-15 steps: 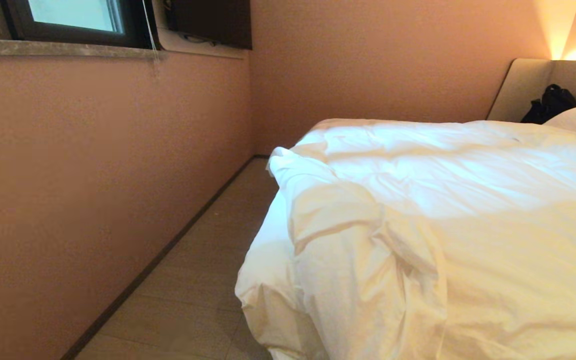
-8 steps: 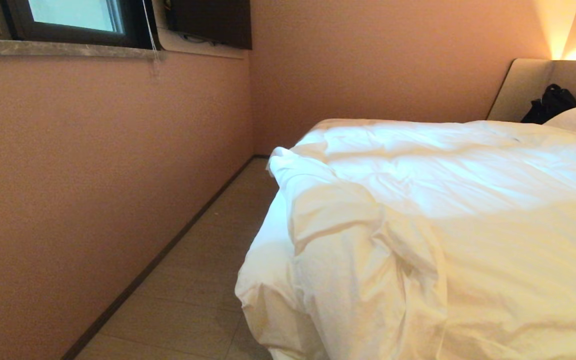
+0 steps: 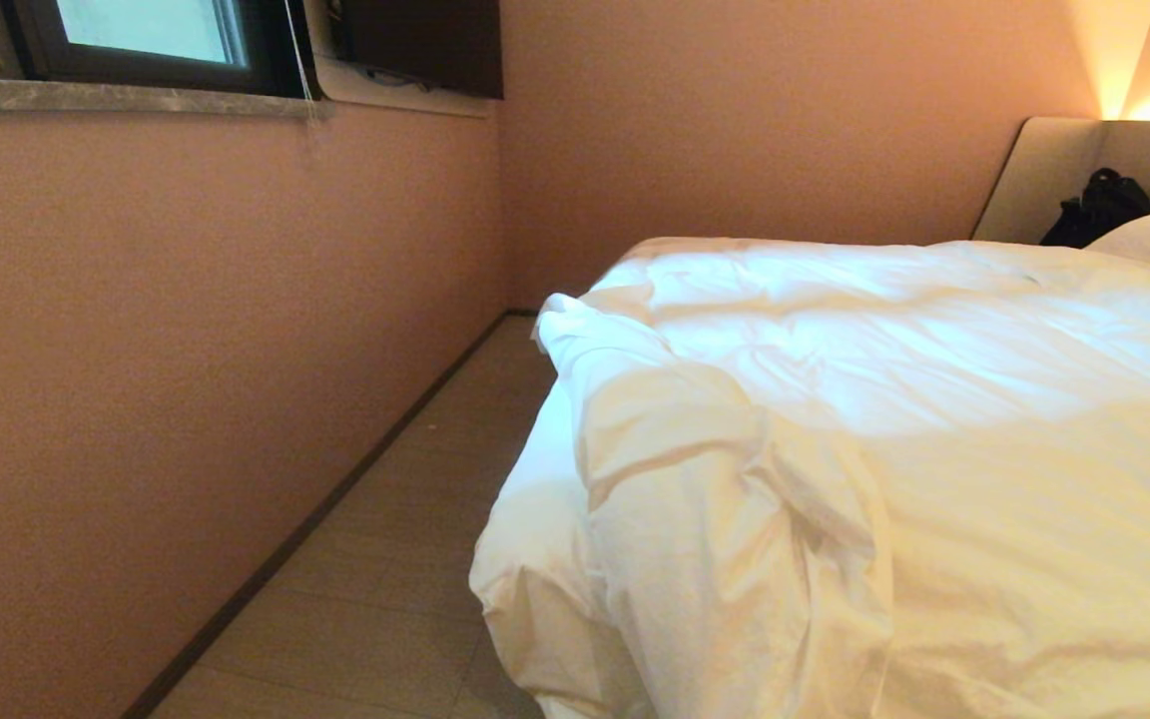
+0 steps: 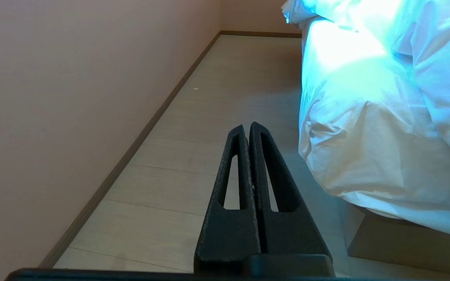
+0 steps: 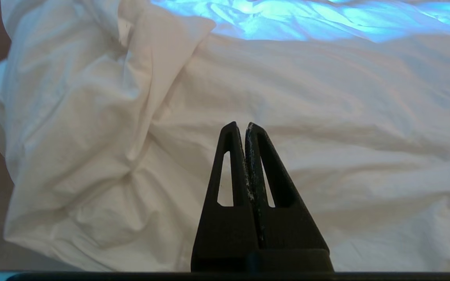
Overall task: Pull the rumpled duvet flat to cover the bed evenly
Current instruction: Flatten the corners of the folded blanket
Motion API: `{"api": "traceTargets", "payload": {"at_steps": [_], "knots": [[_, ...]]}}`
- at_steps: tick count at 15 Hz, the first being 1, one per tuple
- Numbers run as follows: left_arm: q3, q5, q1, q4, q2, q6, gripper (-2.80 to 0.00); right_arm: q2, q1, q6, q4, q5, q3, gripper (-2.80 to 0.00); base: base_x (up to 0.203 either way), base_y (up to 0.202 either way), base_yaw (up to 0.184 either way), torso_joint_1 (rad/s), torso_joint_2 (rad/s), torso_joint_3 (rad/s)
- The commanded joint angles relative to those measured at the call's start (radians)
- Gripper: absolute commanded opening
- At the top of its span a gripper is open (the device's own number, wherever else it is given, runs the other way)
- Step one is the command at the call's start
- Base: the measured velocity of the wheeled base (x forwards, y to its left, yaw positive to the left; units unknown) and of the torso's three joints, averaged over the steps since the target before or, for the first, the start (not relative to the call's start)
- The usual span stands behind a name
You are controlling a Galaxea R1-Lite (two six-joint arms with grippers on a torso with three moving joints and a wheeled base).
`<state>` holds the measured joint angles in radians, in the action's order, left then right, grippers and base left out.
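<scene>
No shift is seen in the head view against the earlier frames. The duvet (image 3: 884, 419) fills the frame's right, bunched at lower centre. Both the left pincer (image 4: 247, 128) and right pincer (image 5: 241, 127) are pressed together, empty. Risk: a thin pinch may slip, leaving the bed (image 4: 404, 242) unevenly covered.

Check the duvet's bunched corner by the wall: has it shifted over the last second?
No. In the head view the duvet corner fold sits in the same place against the skirting board and the headboard as before.
</scene>
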<state>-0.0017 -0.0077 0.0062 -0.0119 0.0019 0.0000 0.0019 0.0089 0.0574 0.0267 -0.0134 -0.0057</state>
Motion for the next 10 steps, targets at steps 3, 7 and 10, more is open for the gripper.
{"api": "traceTargets", "payload": {"at_steps": [3, 7, 10], "knots": [[0.0, 0.0, 0.001, 0.0, 0.0, 0.0, -2.8, -0.002, 0.0, -0.047, -0.028, 0.003, 0.004, -2.8, 0.0, 0.0, 0.0, 0.0, 0.0, 0.0], [0.0, 0.0, 0.001, 0.0, 0.0, 0.0, -2.8, -0.002, 0.0, -0.047, -0.028, 0.003, 0.004, -2.8, 0.0, 0.0, 0.0, 0.0, 0.0, 0.0], [0.0, 0.0, 0.0, 0.0, 0.0, 0.0, -2.8, -0.002, 0.0, -0.047, -0.028, 0.003, 0.004, -2.8, 0.0, 0.0, 0.0, 0.0, 0.0, 0.0]]}}
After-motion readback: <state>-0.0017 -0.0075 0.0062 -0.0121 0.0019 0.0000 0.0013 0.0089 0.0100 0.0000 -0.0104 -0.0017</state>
